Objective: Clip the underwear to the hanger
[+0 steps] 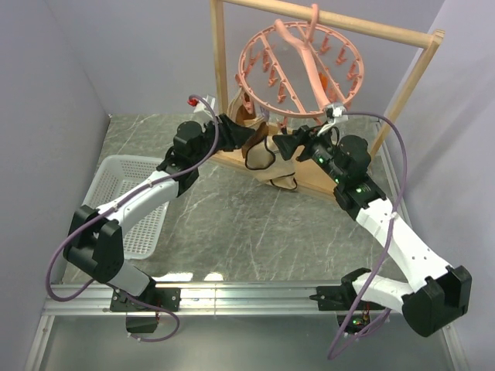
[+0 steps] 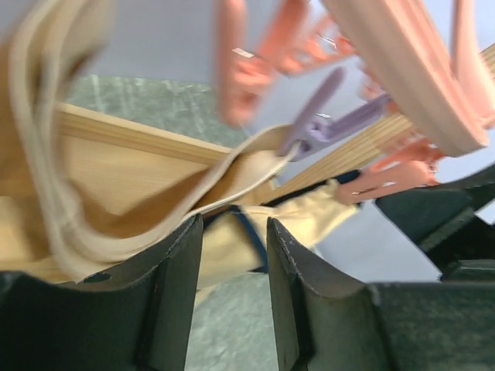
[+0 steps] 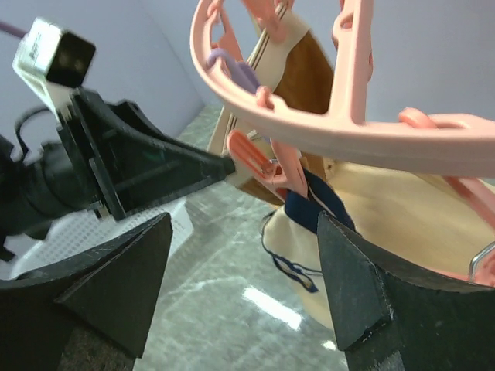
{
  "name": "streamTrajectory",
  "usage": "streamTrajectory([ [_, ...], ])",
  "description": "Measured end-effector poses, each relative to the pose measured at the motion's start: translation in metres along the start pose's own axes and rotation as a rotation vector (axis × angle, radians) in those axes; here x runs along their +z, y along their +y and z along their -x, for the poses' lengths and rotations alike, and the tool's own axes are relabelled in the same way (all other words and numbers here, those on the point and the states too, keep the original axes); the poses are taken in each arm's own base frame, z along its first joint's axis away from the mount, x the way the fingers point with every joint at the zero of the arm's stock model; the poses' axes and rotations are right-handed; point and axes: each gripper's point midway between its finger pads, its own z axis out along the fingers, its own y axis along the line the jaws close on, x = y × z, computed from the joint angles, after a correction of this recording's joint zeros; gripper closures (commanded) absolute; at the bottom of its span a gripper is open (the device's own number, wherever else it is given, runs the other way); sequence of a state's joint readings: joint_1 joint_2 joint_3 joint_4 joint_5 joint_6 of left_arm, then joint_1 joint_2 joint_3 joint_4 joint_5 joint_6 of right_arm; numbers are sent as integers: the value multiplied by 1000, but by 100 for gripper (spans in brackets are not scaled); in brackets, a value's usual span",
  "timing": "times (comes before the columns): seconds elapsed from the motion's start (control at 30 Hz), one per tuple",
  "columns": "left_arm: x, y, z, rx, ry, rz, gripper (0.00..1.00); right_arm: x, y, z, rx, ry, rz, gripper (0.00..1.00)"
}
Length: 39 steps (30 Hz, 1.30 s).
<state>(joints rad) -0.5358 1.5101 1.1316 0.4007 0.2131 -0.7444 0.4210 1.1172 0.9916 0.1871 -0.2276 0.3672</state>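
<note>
Closest to my left lens, my left fingers (image 2: 193, 255) stand narrow, with a fold of the underwear (image 2: 224, 251) lying right at their tips; whether they pinch it I cannot tell. My right fingers (image 3: 155, 247) are spread wide and hold nothing, and the cloth hangs just beyond their gap. One trimmed edge looks caught in a pink peg (image 3: 278, 166) under the hanger (image 3: 309, 127), while the rest droops free above the counter (image 3: 224, 294). I judge it light, thin and limp, sure to sag wherever unsupported. The dark-trimmed hem is its firmest line, so that is the place to pinch, close to the free corner. Farther up, the hanger dangles by its hook (image 1: 313, 15) from the rack (image 1: 363, 25), so it may swing when pushed.
</note>
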Motion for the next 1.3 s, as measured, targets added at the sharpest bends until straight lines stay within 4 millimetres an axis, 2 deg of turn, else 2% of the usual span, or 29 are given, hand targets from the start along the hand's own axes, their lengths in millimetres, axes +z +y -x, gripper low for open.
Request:
streamTrajectory([
  [0.1,-6,9,0,47,15,14,54,-10,-3,-5,-28,-8,-4,18],
  [0.2,-20,12,-11,125,60,-1,50,-19,-3,-6,-58,-25,4,18],
  [0.33,-43,5,-25,239,125,-60,42,-27,2,-3,-83,-46,31,19],
  [0.5,-63,-4,-37,325,172,-131,38,-23,3,-4,-91,-49,45,20],
  [0.6,-65,-3,-42,343,189,-144,38,-19,3,-3,-110,-46,36,22],
  [0.77,-66,-2,-46,357,202,-157,39,-18,19,-4,-200,-33,91,25],
  [1.03,-67,-6,-47,374,209,-189,42,-28,35,-44,-429,125,280,27],
  [1.3,-71,-9,-52,389,229,-247,45,-31,37,-51,-555,138,342,28],
])
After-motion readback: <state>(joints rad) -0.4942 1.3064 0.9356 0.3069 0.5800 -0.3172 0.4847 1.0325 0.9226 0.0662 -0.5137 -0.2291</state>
